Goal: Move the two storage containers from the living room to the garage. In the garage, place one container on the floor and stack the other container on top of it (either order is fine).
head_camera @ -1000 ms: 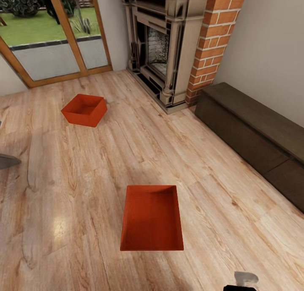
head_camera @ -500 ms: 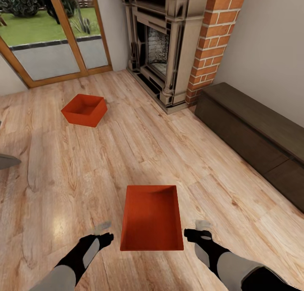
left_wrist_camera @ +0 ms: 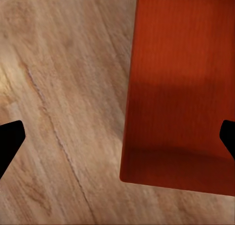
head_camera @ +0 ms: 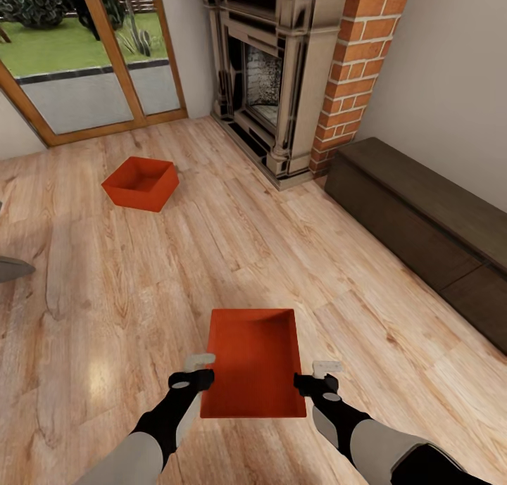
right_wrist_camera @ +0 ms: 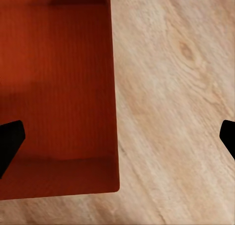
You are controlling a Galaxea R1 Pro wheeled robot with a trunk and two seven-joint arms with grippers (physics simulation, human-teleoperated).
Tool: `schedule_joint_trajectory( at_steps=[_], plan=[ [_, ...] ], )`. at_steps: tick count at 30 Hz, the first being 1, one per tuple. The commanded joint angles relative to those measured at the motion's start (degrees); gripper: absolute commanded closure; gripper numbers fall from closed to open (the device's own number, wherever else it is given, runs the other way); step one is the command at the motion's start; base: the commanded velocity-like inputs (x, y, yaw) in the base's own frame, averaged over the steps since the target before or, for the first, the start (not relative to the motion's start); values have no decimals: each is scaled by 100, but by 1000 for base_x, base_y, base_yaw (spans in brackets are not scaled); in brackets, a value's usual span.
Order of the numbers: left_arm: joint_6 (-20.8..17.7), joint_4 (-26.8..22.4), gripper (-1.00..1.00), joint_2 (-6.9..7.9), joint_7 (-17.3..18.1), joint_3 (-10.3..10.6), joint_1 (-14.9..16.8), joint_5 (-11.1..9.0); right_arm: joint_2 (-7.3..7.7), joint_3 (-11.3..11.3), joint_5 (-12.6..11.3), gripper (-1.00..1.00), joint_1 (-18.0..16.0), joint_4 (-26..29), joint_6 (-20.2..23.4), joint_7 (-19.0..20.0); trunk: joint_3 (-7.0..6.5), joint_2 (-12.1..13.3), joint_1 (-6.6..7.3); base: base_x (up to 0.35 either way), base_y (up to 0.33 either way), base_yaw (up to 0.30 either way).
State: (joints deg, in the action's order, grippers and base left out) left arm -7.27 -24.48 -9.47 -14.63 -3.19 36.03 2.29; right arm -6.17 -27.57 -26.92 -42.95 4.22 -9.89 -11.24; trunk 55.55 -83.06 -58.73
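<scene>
Orange-red, the near storage container [head_camera: 253, 365] lies on the wood floor [head_camera: 105, 316] between the open left pincer [head_camera: 197, 371] and open right pincer [head_camera: 317, 374].

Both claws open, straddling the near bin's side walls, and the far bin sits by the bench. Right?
Not quite. The head view shows the far bin by the glass doors, not the bench. Left claw and right claw are open, straddling the near bin.

Orange-red containers [head_camera: 254, 364] — pale wood-grain floor [head_camera: 105, 316]

Matt, seemingly plastic container [head_camera: 253, 362]; glossy wood floor [head_camera: 98, 316]
</scene>
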Motion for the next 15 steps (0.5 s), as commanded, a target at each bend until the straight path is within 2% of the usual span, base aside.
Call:
schedule_joint_trajectory(
  at_steps=[1, 11, 15],
  plan=[
    [-24, -17, -100, -2, -1, -32, 0, 31, -2, -45, -52, -100, -3, -6, -23, -15, 3, -2, 0, 0, 0, 0],
    [-10, -86, -100, -3, -12, -46, 0, 43, 56, -45, -35, -100, -3, -60, -31, 4, 3, -2, 0, 0, 0, 0],
    [20, -92, -100, -13, -15, -49, 0, 46, 38, -47, 126, -100, 3, -87, -35, 20, 3, -2, 0, 0, 0, 0]
  ],
)
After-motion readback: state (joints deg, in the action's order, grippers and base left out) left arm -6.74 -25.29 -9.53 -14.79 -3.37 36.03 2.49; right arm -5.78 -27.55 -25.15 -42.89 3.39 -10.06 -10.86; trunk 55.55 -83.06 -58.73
